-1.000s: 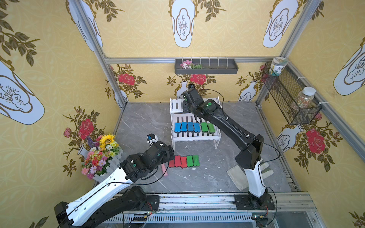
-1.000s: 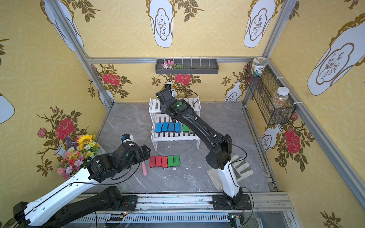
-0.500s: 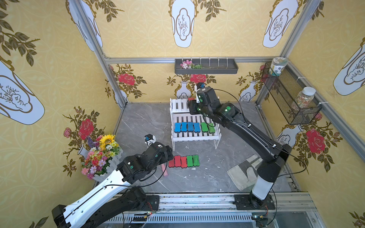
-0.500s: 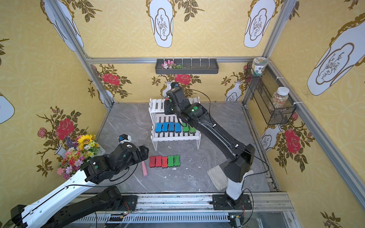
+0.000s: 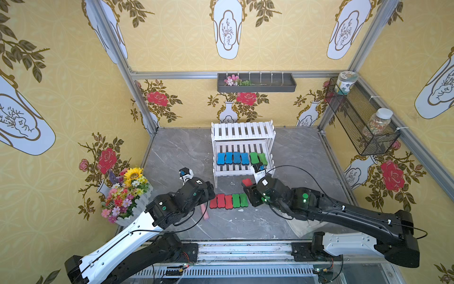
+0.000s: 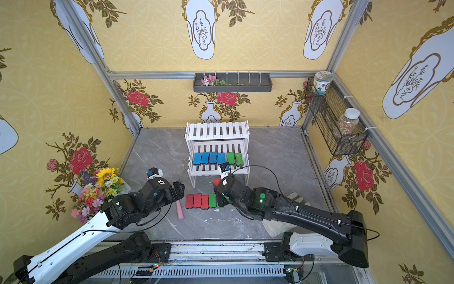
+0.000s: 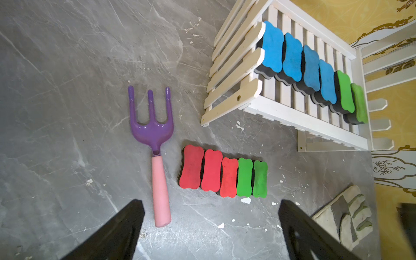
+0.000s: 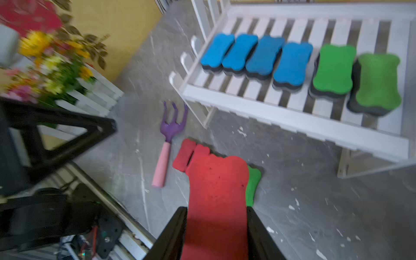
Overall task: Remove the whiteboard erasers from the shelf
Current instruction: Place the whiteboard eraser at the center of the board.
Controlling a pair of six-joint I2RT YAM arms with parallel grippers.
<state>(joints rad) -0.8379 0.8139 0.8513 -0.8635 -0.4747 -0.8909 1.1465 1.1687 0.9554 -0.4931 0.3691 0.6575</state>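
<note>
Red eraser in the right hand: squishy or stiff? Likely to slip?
Probably soft and light: the red eraser looks like foam, so it may compress in the right hand. Its matte, grainy face suggests little slipping. Flat, so unlikely to roll.

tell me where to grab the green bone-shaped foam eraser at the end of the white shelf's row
Pinch the green foam end eraser across its narrow waist, from above and in front: it lies flat, the waist probably leaves finger room beside its green neighbour, and the white slatted shelf has its upper tier behind.
</note>
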